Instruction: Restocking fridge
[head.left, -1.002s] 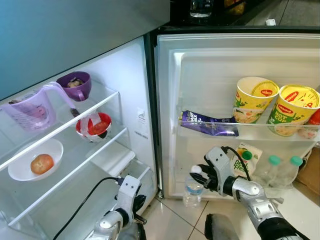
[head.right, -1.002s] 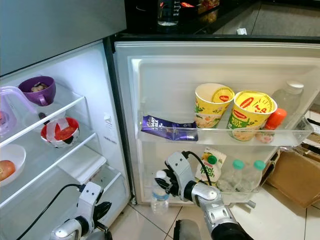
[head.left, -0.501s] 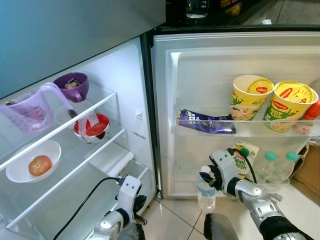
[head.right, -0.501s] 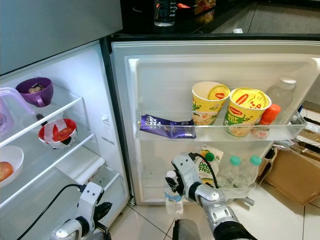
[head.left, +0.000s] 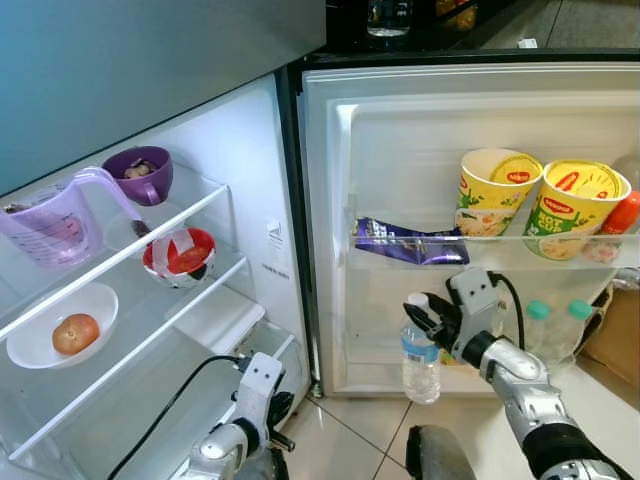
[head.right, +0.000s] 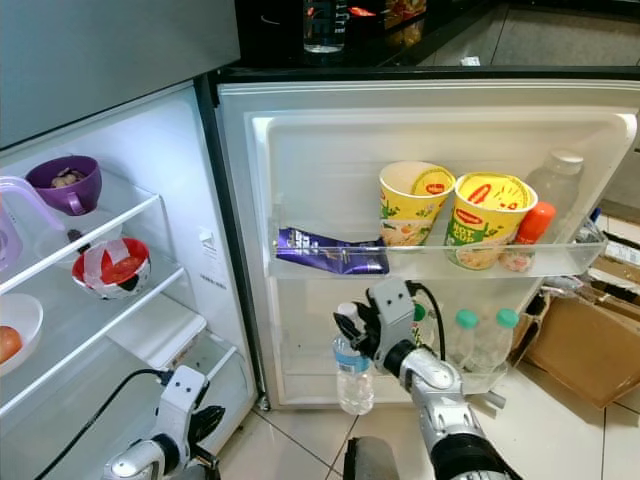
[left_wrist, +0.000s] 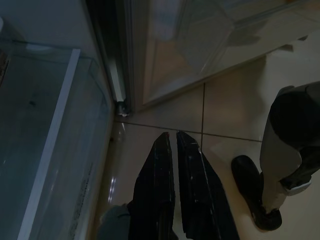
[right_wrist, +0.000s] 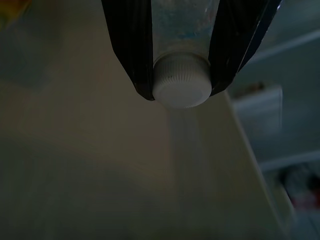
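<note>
Right end effector (right_wrist: 181, 75) gripping water bottle (head.left: 421, 352), bottle body half hidden, left end effector (left_wrist: 175, 145) closed

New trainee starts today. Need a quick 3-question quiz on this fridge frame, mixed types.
1. True or false: the right gripper is shut on the bottle.
2. Which holds the fruit? A purple cup B white bowl C red bowl
3. Fill in: the chocolate bar lies on the door shelf beside two yellow noodle ____.

Key: 1 true. 2 B. 3 cups.
</note>
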